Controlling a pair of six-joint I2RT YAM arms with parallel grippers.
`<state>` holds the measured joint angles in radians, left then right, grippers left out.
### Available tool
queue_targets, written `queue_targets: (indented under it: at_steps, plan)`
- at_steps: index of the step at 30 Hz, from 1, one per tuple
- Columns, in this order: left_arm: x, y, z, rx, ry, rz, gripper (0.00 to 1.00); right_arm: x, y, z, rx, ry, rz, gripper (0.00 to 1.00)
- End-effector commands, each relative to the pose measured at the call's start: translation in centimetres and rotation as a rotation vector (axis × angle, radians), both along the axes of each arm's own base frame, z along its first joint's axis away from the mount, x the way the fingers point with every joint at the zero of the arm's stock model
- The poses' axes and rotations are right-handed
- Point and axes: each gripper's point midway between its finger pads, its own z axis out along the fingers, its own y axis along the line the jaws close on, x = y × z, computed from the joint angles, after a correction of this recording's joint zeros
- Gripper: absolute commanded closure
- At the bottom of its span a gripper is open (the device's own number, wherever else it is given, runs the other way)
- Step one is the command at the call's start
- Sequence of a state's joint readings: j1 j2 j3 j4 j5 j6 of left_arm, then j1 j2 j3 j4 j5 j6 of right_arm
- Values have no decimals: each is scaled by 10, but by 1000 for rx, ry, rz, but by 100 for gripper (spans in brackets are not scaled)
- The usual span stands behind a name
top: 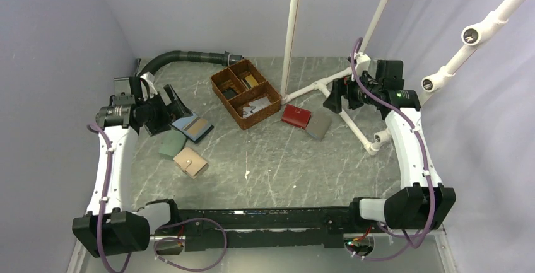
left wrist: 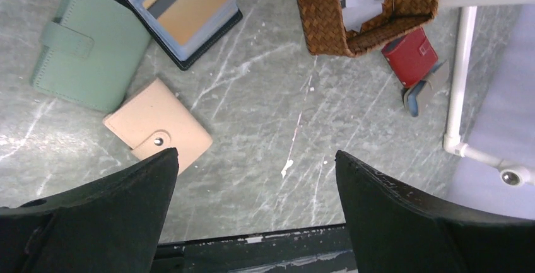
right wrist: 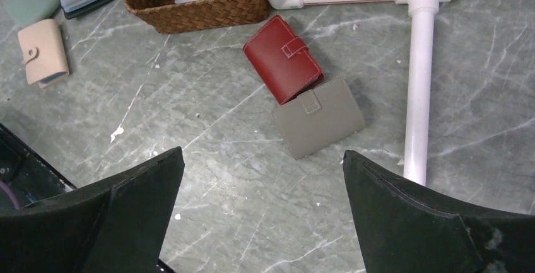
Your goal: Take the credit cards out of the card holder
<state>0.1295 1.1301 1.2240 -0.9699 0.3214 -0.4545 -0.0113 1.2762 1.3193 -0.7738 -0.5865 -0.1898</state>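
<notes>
The card holder [top: 319, 123] is a taupe-grey wallet lying folded shut on the table right of centre, its tab fastened and one corner touching a red wallet. In the right wrist view the card holder [right wrist: 318, 118] lies just ahead of my right gripper [right wrist: 262, 151], which hovers open and empty above the table. The credit cards are hidden inside it. My left gripper [left wrist: 255, 153] is open and empty too, near the wallets at the left, far from the card holder [left wrist: 429, 87]. Seen from above, the left gripper [top: 171, 101] and right gripper [top: 332, 99] are both raised.
A wicker basket [top: 258, 116] with compartments stands at the back centre and holds pale cards. Near the holder lies the red wallet [top: 295, 115]. At the left lie a blue-and-tan wallet [top: 192, 126], a green wallet [top: 171, 142] and a beige wallet [top: 191, 162]. White pipe framing [right wrist: 419, 96] runs along the right.
</notes>
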Motion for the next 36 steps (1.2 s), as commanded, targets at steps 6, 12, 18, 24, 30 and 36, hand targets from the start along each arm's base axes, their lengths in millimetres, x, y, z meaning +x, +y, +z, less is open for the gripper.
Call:
queue_targets:
  at_steps: [6, 12, 18, 24, 30, 36]
  plan:
    - [-6, -25, -2, -146, -3, -54, 0, -10, 5, -6, 19, -40, 74, 0]
    - [-6, -43, -2, -238, -26, -133, 0, -30, 14, -19, -15, -60, 250, 0]
    - [-12, -65, -9, -337, -43, -204, 1, -31, 8, -64, -116, 13, 326, 0]
    - [-22, -88, -27, -353, -24, -243, 1, -13, 5, -105, -226, 91, 308, 0]
    - [-27, -108, -48, -381, -1, -257, 1, 12, 9, -145, -352, 157, 330, 0]
    - [-27, -114, -61, -388, 21, -247, 1, 41, 1, -167, -459, 201, 305, 0]
